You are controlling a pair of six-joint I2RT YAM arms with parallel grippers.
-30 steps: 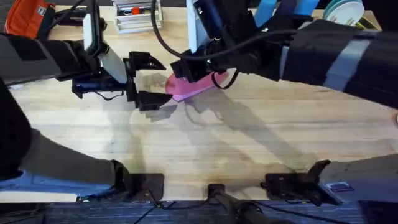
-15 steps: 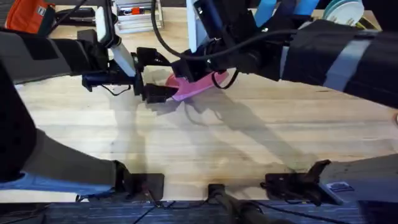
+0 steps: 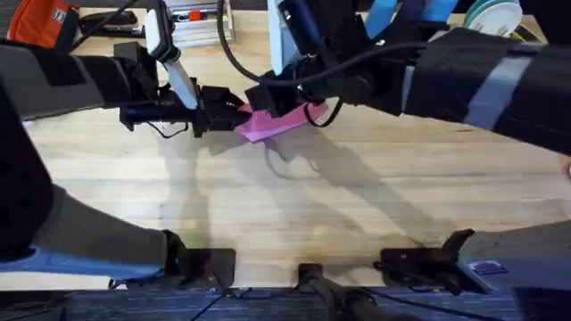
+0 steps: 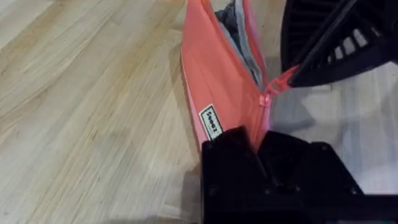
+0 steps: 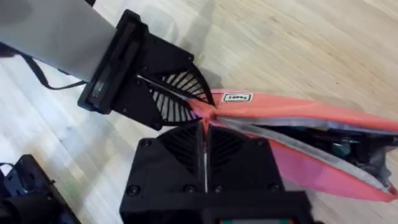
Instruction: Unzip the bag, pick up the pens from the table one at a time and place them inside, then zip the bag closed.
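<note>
The pink bag [image 3: 281, 123] lies on the table [image 3: 312, 205] at the back middle, held at one end by both grippers. My left gripper [image 3: 234, 118] is shut on the fabric of that end [image 4: 258, 140]. Reaching across from the right, my right gripper [image 3: 268, 105] is shut on the zipper pull tab [image 5: 205, 124] at the same end. The bag [image 5: 298, 109] gapes open along its top, showing grey lining [image 4: 233, 18]. Something dark with a teal spot [image 5: 339, 148] lies inside, likely one of the pens. The other pen is hidden.
An orange-red bag [image 3: 36, 22] sits at the back left corner. A clear box [image 3: 196, 22] stands behind the left gripper, and stacked plates [image 3: 495, 13] are at the back right. Bare table stretches in front of the bag.
My left gripper moved right to the bag's end and shut on it; it stood open a second ago. The right arm and the bag have hardly moved.
</note>
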